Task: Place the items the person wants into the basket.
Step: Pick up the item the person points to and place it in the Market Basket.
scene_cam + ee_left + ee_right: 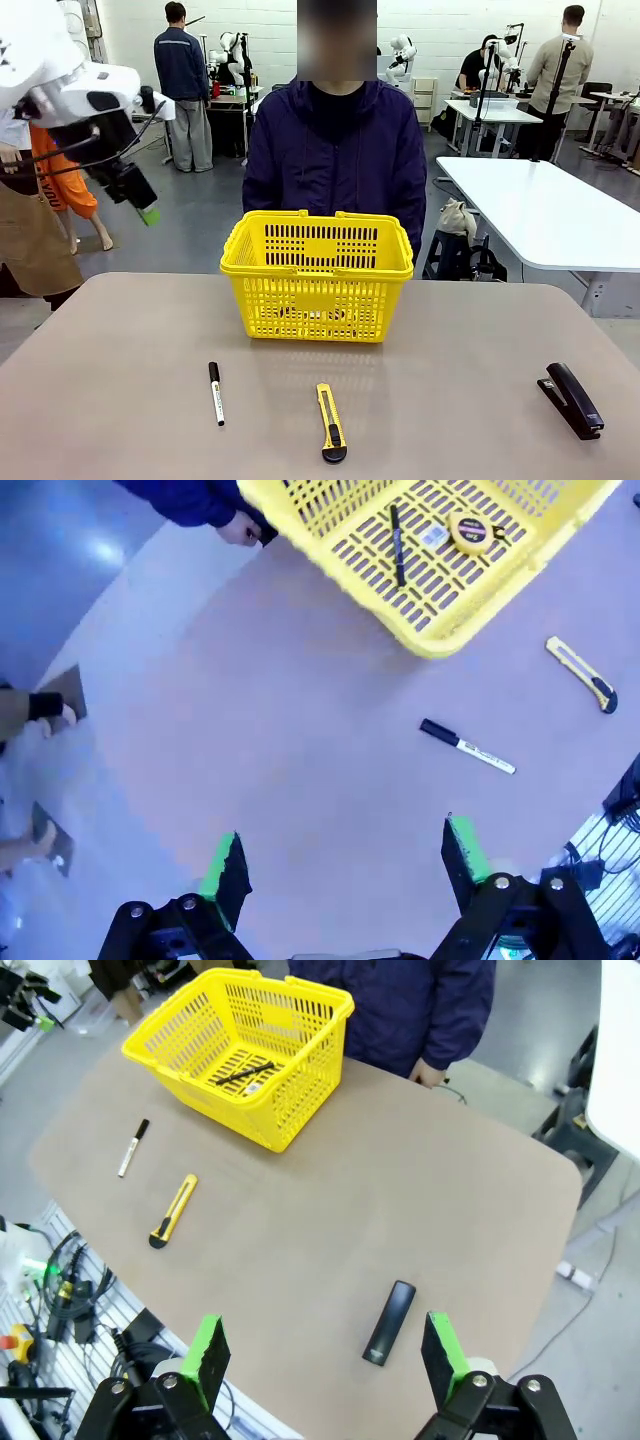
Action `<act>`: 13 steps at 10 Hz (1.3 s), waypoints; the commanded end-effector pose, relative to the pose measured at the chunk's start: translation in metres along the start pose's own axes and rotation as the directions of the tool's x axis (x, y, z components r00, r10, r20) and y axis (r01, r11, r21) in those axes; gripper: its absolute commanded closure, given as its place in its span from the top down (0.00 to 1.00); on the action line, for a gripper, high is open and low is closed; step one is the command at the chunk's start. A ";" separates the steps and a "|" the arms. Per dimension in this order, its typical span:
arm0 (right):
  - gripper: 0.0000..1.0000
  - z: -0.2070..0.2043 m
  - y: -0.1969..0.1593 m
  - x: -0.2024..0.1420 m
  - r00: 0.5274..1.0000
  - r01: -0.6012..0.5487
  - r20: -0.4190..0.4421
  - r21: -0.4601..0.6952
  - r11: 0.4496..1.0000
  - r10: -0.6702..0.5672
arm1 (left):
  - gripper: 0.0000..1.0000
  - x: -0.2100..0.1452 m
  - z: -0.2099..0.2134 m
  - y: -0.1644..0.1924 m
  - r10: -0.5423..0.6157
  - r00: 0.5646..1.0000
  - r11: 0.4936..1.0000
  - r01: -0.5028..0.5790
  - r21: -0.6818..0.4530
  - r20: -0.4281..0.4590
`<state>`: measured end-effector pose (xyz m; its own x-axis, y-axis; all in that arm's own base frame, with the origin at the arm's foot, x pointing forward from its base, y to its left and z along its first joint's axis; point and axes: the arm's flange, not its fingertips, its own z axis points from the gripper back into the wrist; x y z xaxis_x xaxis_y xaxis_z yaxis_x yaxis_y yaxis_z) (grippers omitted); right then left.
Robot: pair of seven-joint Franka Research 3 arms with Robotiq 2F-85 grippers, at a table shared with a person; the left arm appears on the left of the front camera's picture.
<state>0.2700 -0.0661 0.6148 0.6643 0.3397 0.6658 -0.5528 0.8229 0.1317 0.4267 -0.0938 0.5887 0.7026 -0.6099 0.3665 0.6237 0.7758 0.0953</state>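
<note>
Right pincer (325, 1332), wide open and empty, hangs above the stapler (390, 1322); the stapler's long axis crosses the closing line. Left pincer (345, 855), also open and empty, is far off.

Raised left gripper (342, 838), fingers (228, 865) spread wide; right gripper (324, 1324) likewise.

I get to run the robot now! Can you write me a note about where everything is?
Left gripper: open, empty, raised at the table's left side.
Right gripper: open, empty, high above the stapler's end of the table.
Done: pen and tape measure lie in the yellow basket.
Left: stapler lies on the table; it goes in the basket.
Marker and utility knife lie before the basket.
</note>
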 end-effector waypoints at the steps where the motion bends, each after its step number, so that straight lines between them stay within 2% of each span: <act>1: 1.00 -0.002 0.000 0.000 1.000 0.009 -0.021 -0.030 0.999 -0.010 | 1.00 0.003 -0.017 0.017 0.071 0.997 0.995 -0.068 -0.069 0.041; 2: 1.00 -0.002 0.000 0.000 1.000 0.009 -0.021 -0.030 0.999 -0.010 | 1.00 0.001 -0.026 0.036 0.092 0.996 0.988 -0.089 -0.124 0.021; 3: 1.00 -0.002 0.000 0.000 1.000 0.009 -0.021 -0.030 0.999 -0.010 | 1.00 -0.006 -0.009 0.009 0.032 0.999 0.999 -0.032 -0.019 0.004; 13: 1.00 -0.002 0.000 0.000 1.000 0.009 -0.021 -0.030 0.999 -0.010 | 1.00 -0.006 -0.009 0.009 0.032 0.999 0.999 -0.032 -0.019 0.004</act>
<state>0.2700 -0.0661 0.6148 0.6642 0.3400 0.6658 -0.5530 0.8227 0.1315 0.4332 -0.0848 0.5794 0.7153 -0.5853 0.3818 0.6163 0.7859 0.0503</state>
